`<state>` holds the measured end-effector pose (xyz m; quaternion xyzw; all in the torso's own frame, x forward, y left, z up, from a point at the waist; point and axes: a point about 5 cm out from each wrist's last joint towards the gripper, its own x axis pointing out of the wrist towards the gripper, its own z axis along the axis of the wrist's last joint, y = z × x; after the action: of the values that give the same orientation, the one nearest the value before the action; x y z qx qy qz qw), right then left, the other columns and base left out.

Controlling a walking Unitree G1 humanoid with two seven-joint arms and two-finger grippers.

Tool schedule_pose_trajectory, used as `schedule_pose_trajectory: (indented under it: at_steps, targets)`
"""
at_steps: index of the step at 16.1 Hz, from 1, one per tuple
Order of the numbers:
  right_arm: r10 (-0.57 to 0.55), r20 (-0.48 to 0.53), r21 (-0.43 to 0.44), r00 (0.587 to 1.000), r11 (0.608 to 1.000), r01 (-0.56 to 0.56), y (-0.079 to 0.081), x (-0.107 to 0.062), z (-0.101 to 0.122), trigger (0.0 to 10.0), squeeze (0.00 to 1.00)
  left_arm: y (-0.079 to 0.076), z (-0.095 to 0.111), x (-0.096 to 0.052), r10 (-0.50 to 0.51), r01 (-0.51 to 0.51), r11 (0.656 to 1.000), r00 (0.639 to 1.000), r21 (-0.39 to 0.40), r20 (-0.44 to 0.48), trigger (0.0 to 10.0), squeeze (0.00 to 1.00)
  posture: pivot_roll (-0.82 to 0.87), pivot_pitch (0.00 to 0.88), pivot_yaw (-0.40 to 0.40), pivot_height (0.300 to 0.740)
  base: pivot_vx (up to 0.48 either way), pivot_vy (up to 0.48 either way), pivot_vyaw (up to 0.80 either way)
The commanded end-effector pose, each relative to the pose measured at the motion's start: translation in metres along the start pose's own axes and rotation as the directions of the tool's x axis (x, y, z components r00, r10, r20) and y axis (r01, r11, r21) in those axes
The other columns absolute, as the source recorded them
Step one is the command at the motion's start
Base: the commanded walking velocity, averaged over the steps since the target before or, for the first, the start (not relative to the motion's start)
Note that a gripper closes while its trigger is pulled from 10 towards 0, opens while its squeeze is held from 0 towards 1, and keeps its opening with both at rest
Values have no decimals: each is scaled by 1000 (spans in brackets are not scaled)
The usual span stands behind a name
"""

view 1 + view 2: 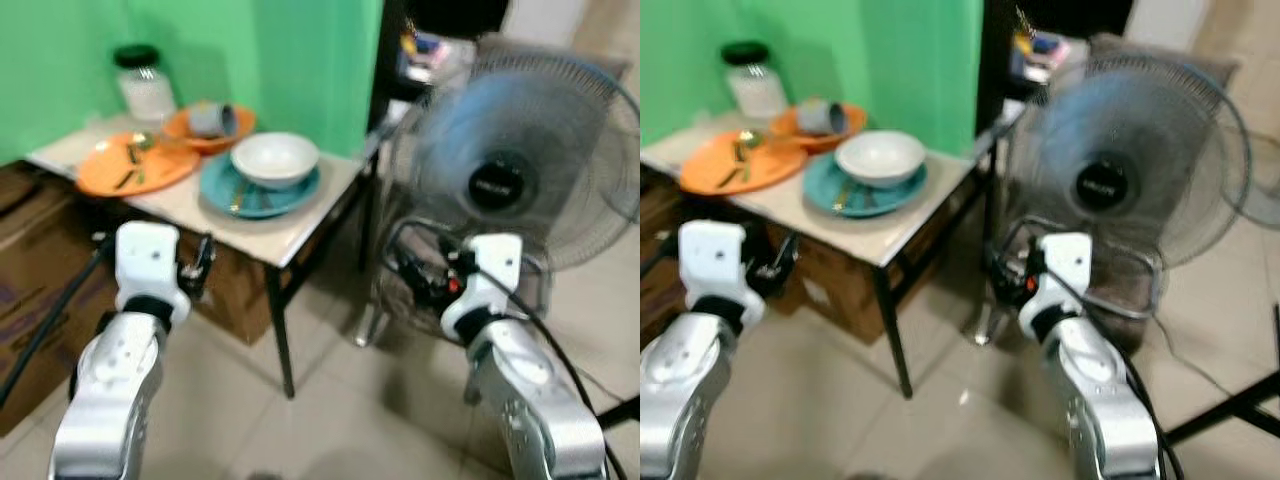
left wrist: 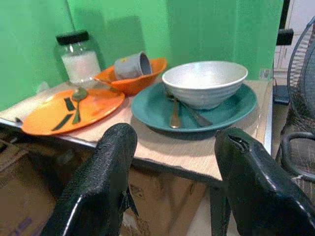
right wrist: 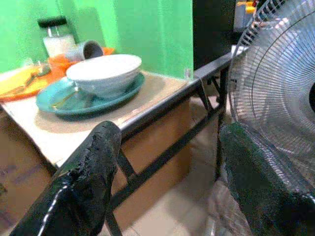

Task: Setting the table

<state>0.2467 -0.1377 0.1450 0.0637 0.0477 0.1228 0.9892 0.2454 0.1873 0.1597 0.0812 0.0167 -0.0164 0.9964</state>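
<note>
A small table [image 1: 300, 225] stands against a green wall. On it a white bowl [image 1: 275, 158] sits on a teal plate [image 1: 228, 190] with cutlery [image 2: 175, 114] beside the bowl. An orange plate [image 1: 110, 172] carries a spoon [image 2: 78, 98]. Behind, a grey cup [image 1: 212, 119] lies tipped in an orange bowl [image 1: 240, 128]. My left gripper [image 2: 172, 182] is open, raised in front of the table's near edge. My right gripper [image 3: 167, 182] is open too, to the table's right, holding nothing.
A glass jar with a black lid [image 1: 145, 85] stands at the table's back. A large standing fan [image 1: 510, 170] is close on the right, with cables at its base. Cardboard boxes [image 1: 40, 270] sit under and left of the table. Tiled floor lies below.
</note>
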Motion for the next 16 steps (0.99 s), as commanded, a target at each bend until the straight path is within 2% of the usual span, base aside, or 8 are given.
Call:
schedule_pose_trajectory:
  at_steps: [1,3,4,7,10,16]
  targets:
    - [-17,-29,-32,999,999,16,-2,-2,-7,10000,0,-1,2,2,-4,4,999,1000,32,11,10000,0,137,0,18,740,0,0,0]
    - [-88,-76,-30,993,996,86,-10,-4,-16,10000,0,-5,3,3,-22,21,1000,1000,22,10,10000,0,124,0,27,740,0,0,0]
    - [-83,-85,-47,993,996,80,-10,-6,-16,10000,0,-5,2,5,-26,26,1000,1000,15,-7,10000,0,114,0,36,740,0,0,0]
    - [-50,-82,-77,995,996,44,-5,-5,-16,10000,0,-6,7,8,-49,48,998,998,30,47,10000,0,108,0,39,740,0,0,0]
    - [-28,-51,-58,998,998,25,-4,0,-8,10000,0,-6,11,9,-54,52,998,996,33,67,10000,0,116,0,43,740,295,0,733]
    - [-54,-20,-56,998,997,53,-9,11,-3,10000,0,-3,7,8,-60,58,997,997,44,51,10000,0,135,0,33,740,319,0,0]
